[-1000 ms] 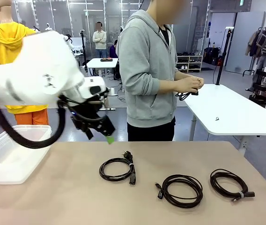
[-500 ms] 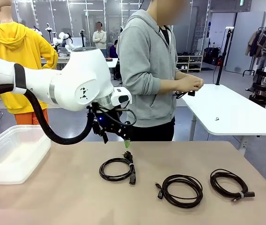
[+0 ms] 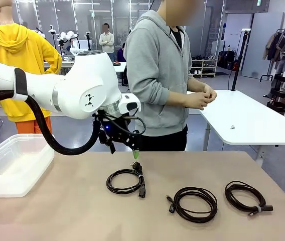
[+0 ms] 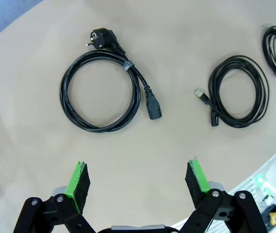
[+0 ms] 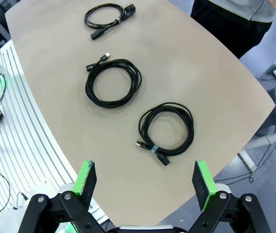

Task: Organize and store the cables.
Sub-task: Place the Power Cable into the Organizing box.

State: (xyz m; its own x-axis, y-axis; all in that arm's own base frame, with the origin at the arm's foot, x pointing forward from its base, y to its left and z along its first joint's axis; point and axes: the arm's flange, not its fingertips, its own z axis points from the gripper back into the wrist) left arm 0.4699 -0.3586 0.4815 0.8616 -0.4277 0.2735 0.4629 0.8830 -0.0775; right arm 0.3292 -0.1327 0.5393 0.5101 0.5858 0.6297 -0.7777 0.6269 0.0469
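Note:
Three cables lie coiled on the tan table. The left cable has a large power plug, and my left gripper hovers open just in front of and above it. The left wrist view looks straight down on this cable, which lies ahead of the open gripper with nothing between the green pads. The middle cable and the right cable, bound with a tie, lie nearer the front edge. My right gripper hangs open high above the right cable.
A clear plastic bin stands at the table's left edge. A person in a grey hoodie stands at the far side with both hands together at chest height. A white table stands behind on the right.
My left arm shifted a little to the right, near the left cable, then held still. The person's hands closed together; the black cord they held no longer shows.

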